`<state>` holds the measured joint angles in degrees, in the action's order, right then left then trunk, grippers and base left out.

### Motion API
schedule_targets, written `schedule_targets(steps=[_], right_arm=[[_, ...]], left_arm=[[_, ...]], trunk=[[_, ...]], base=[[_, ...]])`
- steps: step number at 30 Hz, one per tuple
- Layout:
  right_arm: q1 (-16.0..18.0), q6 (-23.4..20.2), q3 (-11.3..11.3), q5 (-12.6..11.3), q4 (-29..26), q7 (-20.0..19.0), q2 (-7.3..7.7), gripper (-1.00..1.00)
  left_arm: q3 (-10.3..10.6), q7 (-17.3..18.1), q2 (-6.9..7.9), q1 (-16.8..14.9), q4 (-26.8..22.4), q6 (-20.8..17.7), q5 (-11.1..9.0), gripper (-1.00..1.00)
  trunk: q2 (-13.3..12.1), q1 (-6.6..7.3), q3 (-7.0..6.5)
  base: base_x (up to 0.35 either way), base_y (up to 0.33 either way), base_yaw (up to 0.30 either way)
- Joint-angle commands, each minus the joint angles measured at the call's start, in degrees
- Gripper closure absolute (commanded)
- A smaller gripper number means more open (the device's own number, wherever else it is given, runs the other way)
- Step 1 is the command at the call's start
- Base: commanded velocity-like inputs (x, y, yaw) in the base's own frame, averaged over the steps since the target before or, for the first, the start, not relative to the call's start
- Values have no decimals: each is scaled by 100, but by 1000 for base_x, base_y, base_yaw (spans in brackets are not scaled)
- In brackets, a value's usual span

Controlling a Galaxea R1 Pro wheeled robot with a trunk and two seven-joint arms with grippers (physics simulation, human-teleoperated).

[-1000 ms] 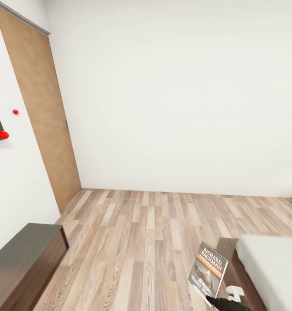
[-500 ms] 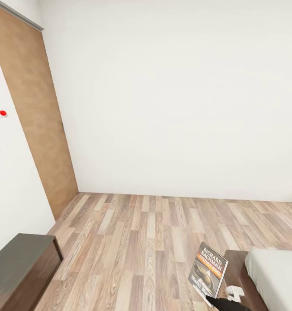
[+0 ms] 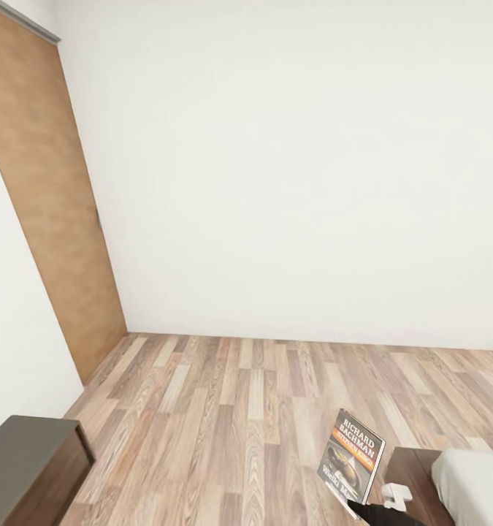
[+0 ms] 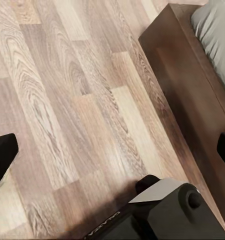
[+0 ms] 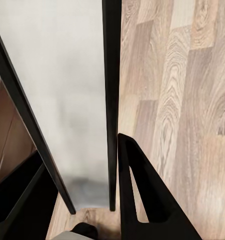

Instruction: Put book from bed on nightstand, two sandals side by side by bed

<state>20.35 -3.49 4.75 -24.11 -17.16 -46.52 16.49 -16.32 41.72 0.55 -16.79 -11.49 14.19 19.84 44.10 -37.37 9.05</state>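
the black right gripper [image 3: 363, 505] pinches a thin dark paperback book [image 3: 352, 454] upright, orange band under white "richard bachman" lettering; left gripper [image 4: 112, 155] spread.

Glossy-covered paper book [image 3: 352, 458], wood-plank floor [image 3: 224, 409] (matt, grained), dark wood bed [image 3: 414, 475] frame — cloth mattress [image 3: 476, 482].
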Motion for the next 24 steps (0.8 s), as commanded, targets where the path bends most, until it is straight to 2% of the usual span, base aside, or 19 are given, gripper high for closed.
schedule_targets(steps=[1,6,24], right_arm=[[4,-40,35,-73,-7,-6,5,100],[4,-40,35,-72,-7,-6,4,100],[4,-41,35,-74,-7,-6,3,100]], left_arm=[[-47,-48,-2,-6,3,31,62,-100],[-47,-164,-2,-7,6,31,64,-100],[-47,-173,-2,-5,6,31,64,-100]], trunk=[[7,-5,9],[7,-5,9],[7,-5,9]], base=[[321,0,0],[321,0,0],[321,0,0]])
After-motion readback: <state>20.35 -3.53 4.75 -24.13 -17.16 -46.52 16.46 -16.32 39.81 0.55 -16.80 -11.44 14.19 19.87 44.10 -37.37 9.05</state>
